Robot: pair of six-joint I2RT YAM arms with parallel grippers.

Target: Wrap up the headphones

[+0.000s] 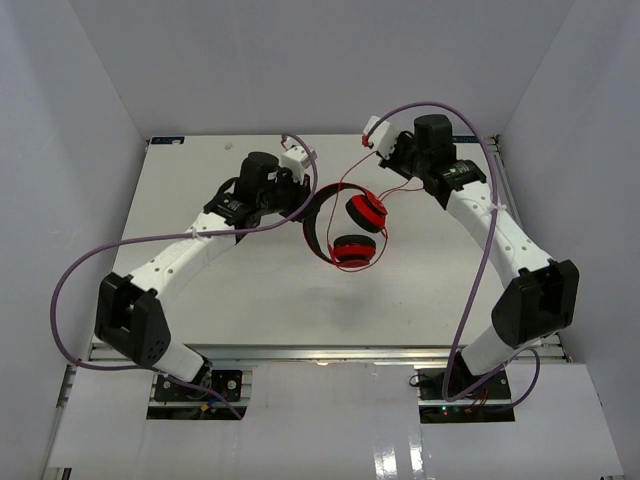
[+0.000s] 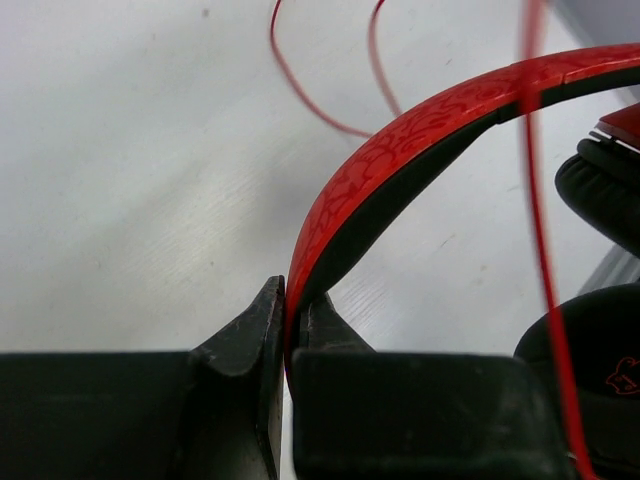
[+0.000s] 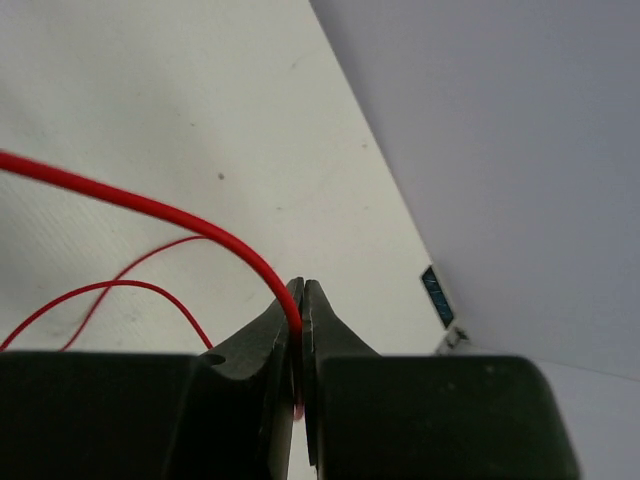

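Observation:
The red headphones [image 1: 318,228] hang above the middle of the white table [image 1: 200,300], with a faint shadow under them. My left gripper [image 1: 307,196] is shut on their headband [image 2: 400,150], which is red outside and black inside, clamped between the fingertips [image 2: 290,300]. Two round cups [image 1: 366,212] [image 1: 353,251] with black pads [image 2: 600,190] dangle to the right. The thin red cable [image 1: 352,182] runs up to my right gripper [image 1: 385,155], which is shut on it [image 3: 301,295]. More cable [image 3: 150,205] loops over the table in the right wrist view.
Thick purple robot cables [image 1: 70,290] [image 1: 480,270] arch over both arms. White walls enclose the table on the left, back and right. A small blue tag [image 3: 437,295] sits at the table's far corner, close to the right gripper.

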